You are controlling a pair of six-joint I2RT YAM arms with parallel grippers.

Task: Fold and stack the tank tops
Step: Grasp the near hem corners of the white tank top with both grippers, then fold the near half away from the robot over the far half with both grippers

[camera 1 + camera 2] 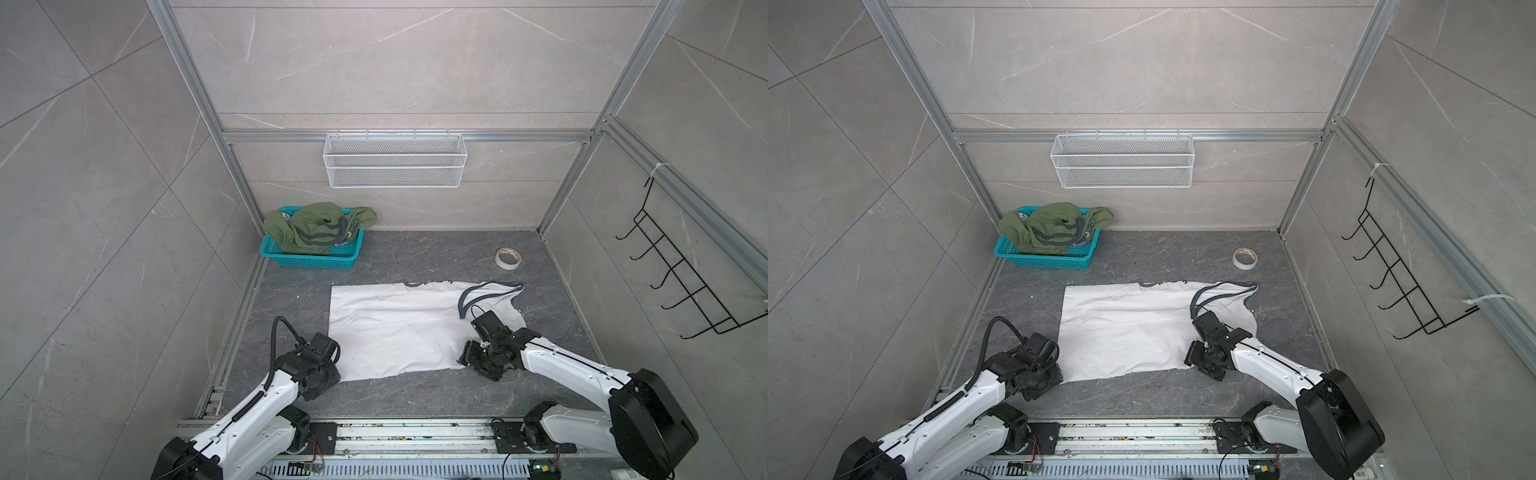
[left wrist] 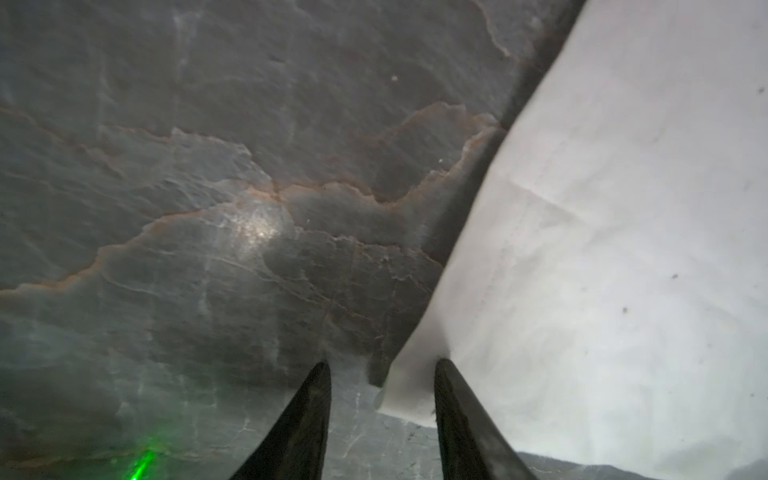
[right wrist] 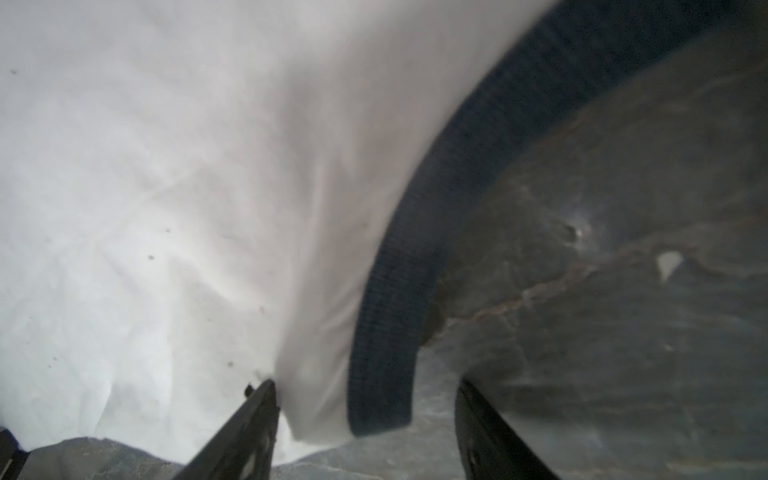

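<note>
Left gripper (image 2: 380, 365): jaws apart over the near corner of the flat-lying white tank top (image 1: 399, 328), not clamped. Right gripper (image 3: 365, 382): jaws apart around its navy-trimmed edge. Olive tank top (image 1: 316, 228) heaped in teal basket (image 1: 307, 261).

The tabletop (image 1: 415, 257) is dark grey stone-patterned, veined and speckled with small pale crumbs. A teal basket (image 1: 307, 259) stands in its far left corner. A roll of tape (image 1: 508, 258) lies flat toward the far right. A white tank top (image 1: 407, 328) is spread flat across the middle, its navy-trimmed openings to the right.
</note>
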